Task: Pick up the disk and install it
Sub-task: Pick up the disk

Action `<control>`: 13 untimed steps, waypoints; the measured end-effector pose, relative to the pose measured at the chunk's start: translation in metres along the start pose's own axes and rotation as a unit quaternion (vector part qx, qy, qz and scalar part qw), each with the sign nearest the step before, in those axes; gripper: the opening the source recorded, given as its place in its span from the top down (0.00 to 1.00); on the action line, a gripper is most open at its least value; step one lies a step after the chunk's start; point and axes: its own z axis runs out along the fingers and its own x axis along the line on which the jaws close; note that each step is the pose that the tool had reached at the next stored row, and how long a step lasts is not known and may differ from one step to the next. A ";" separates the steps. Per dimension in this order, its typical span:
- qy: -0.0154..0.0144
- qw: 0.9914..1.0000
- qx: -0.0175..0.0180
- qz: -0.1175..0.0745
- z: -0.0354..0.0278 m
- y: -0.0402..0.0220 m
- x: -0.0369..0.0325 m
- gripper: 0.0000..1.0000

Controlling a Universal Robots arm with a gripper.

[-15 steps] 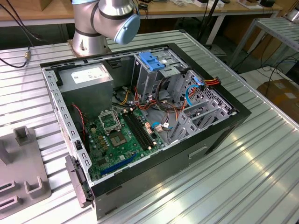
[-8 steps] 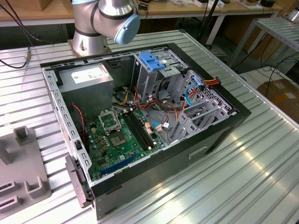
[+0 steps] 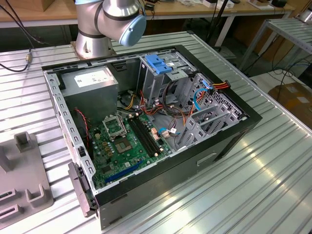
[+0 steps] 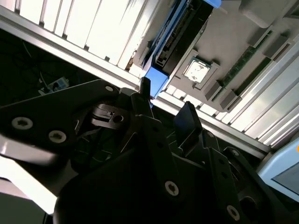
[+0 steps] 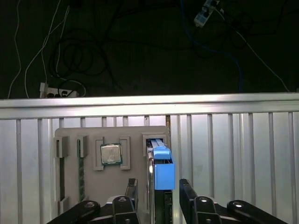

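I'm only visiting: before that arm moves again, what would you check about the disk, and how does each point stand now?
1. The disk stands on edge in a slot of the grey holder: ok.
2. The gripper is open, one finger on either side of the disk: ok.
3. The disk is clamped: not ok, gaps show on both sides.
4. The computer case lies open, insides exposed: ok.
5. The drive cage has a free bay: cannot tell.

Open PC case (image 3: 204,161) on ribbed metal surface (image 3: 258,185). Inside: green mobo (image 3: 122,146), grey PSU box (image 3: 90,85), drive cage (image 3: 161,63) w/ blue top. Grey fixture tray (image 5: 135,135) holds CPU chip (image 5: 111,154). Power strip (image 5: 58,91) on dark floor (image 5: 140,46).
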 end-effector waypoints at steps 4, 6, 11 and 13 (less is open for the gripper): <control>0.003 1.000 0.000 0.000 0.0050 0.0000 -0.0023 0.52; 0.004 1.000 0.001 0.000 0.0073 -0.0001 -0.0024 0.52; 0.005 1.000 0.001 0.000 0.0149 -0.0001 -0.0024 0.51; 0.006 1.000 0.001 0.000 0.0176 -0.0002 -0.0024 0.51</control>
